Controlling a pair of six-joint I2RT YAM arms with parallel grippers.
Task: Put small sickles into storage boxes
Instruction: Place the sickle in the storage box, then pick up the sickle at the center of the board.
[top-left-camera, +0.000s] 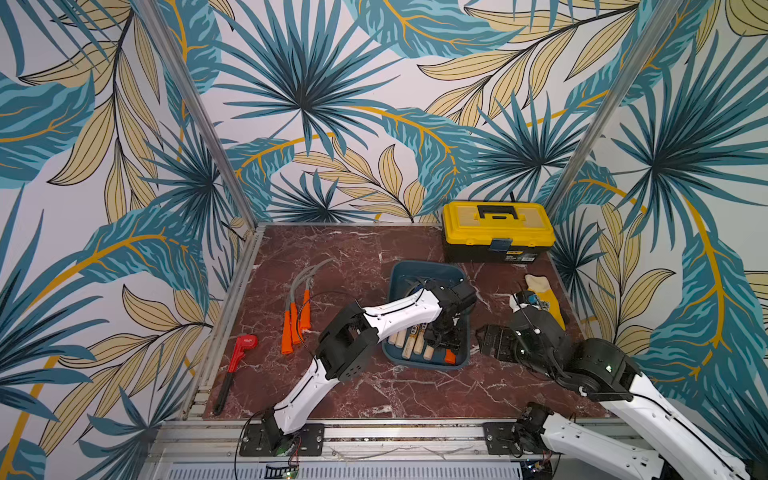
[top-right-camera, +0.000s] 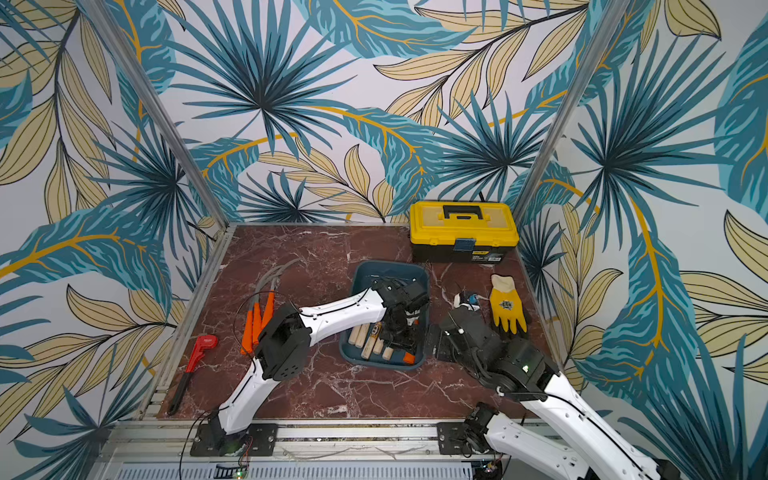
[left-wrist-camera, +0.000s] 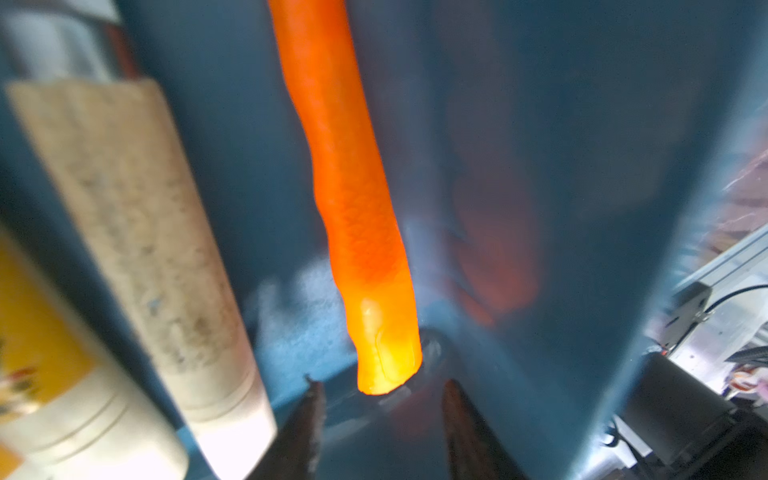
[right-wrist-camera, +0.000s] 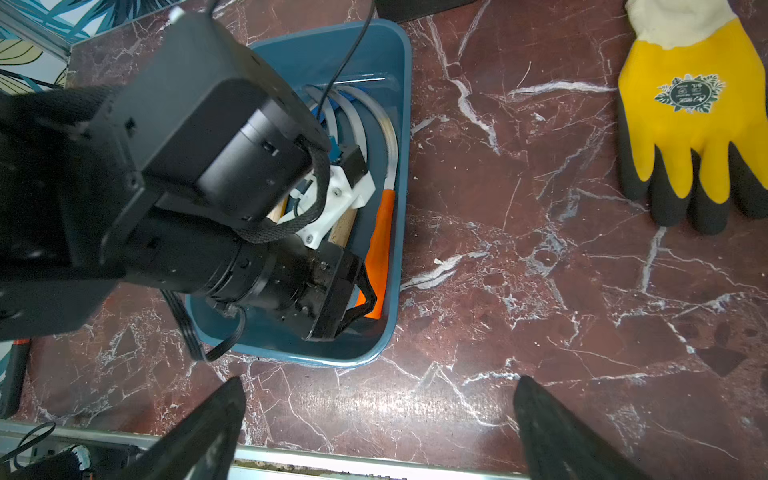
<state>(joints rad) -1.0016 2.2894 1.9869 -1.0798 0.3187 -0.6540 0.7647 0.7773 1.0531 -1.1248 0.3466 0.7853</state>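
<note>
The orange-handled sickle (right-wrist-camera: 384, 232) lies lengthwise in the teal tray (right-wrist-camera: 332, 54) by its right wall, handle toward the near edge of the marble table (top-left-camera: 374, 395). The left gripper (left-wrist-camera: 380, 419) has its jaws parted around the handle end, seemingly not pinching it; the right gripper (right-wrist-camera: 378, 424) hangs wide open, empty. Around the table stand leaf-patterned walls (top-left-camera: 332, 104).

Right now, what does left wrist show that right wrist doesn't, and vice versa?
Left wrist only: the left gripper open, with a gap either side of the orange-handled sickle's butt end, and a yellow label on a pale wood handle.
Right wrist only: the yellow glove on the marble table, curved blades in the tray, and the right gripper open over bare marble.
Both: that sickle lying in the teal tray.
</note>
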